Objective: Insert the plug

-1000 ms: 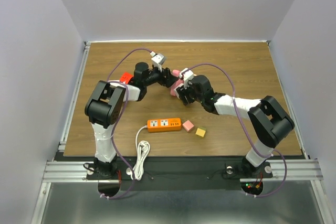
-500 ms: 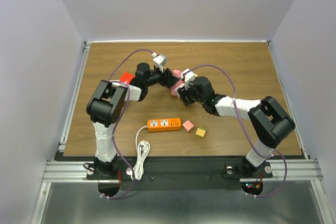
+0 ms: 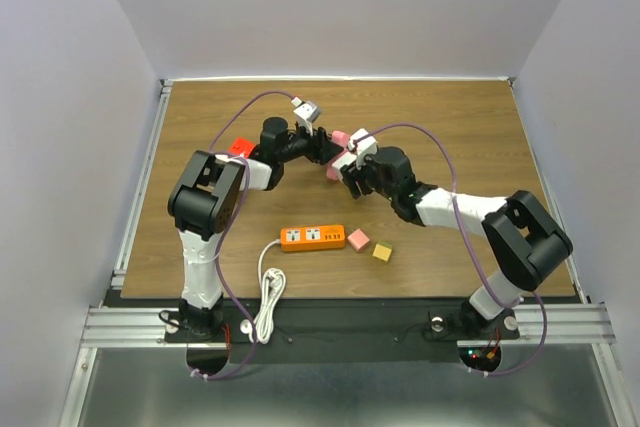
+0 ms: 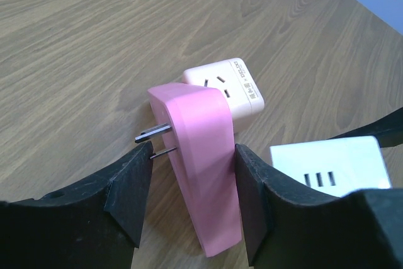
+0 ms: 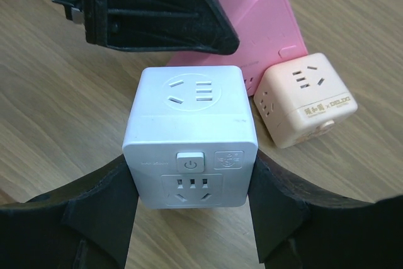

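A pink plug (image 4: 201,149) with two metal prongs pointing left stands between the fingers of my left gripper (image 4: 192,200). The right finger presses its back and the prong tips meet the left finger. A pale pink socket cube (image 4: 233,89) sits on the table just behind it. My right gripper (image 5: 192,218) is shut on a white socket cube (image 5: 192,130), with its power button facing the camera. The pink plug (image 5: 264,29) and the pale cube (image 5: 305,99) lie just beyond it. In the top view both grippers meet at the table's middle, by the pink plug (image 3: 331,173).
An orange power strip (image 3: 312,237) with a white coiled cord (image 3: 268,292) lies near the front edge. A small pink block (image 3: 358,239) and a yellow block (image 3: 382,252) sit beside it. A red object (image 3: 240,147) lies by the left arm.
Both grippers have barely moved, staying close together. The left one has closed on the pink plug; the right one's hold has not changed.
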Robot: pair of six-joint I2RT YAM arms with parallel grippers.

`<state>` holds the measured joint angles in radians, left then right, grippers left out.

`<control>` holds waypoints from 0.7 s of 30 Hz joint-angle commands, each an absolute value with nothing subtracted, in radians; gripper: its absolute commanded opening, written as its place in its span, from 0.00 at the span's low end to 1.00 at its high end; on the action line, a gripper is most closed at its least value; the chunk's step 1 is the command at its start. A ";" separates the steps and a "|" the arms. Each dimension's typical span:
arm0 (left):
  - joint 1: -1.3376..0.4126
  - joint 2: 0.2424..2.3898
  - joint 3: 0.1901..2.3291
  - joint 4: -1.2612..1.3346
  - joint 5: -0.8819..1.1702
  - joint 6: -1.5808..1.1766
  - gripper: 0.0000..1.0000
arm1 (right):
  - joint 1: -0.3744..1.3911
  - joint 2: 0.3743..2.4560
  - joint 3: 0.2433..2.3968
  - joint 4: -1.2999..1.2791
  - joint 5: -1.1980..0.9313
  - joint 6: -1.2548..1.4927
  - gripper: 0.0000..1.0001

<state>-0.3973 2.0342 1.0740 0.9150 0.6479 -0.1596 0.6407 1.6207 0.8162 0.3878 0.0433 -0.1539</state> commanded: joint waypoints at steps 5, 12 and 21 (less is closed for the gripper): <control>-0.344 2.052 1.046 0.974 0.640 -0.260 0.00 | 0.634 1.464 0.758 0.497 0.006 -0.137 0.00; -0.267 2.074 0.911 1.327 0.713 -0.526 0.00 | 0.635 1.367 0.732 0.463 0.032 -0.101 0.00; -0.270 1.990 0.674 1.584 0.591 -0.702 0.00 | 0.635 1.321 0.718 0.420 0.006 -0.078 0.01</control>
<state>-0.2584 2.0365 0.7723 1.3308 0.6281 -0.5961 0.6407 1.3540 0.7208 0.3931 0.0177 -0.0994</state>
